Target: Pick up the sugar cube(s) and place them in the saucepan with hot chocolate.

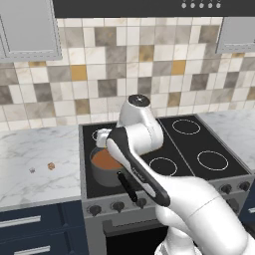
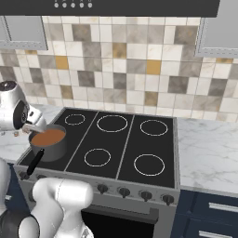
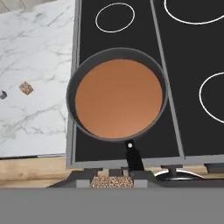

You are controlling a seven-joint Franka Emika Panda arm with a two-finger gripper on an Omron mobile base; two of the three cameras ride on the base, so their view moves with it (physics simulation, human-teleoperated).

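Note:
The saucepan with hot chocolate (image 3: pixel 118 103) sits on the stove's front left burner, its black handle toward the stove front, and also appears from the base (image 1: pixel 103 163) (image 2: pixel 48 141). My gripper (image 3: pixel 112 176) hovers above the pan's handle side, shut on a speckled orange-brown sugar cube (image 3: pixel 111 182). In the left base view the arm covers the hand. A second orange-brown cube (image 3: pixel 26 88) (image 1: pixel 51 166) lies on the marble counter left of the stove. The paler cube (image 1: pixel 32 170) (image 3: pixel 2 94) rests just left of it.
The black stove top (image 1: pixel 199 144) has several burner rings, with knobs (image 1: pixel 118 205) along its front. Marble counter (image 1: pixel 35 149) spreads left of the stove, and another stretch (image 2: pixel 209 148) lies to its right. A tiled wall stands behind.

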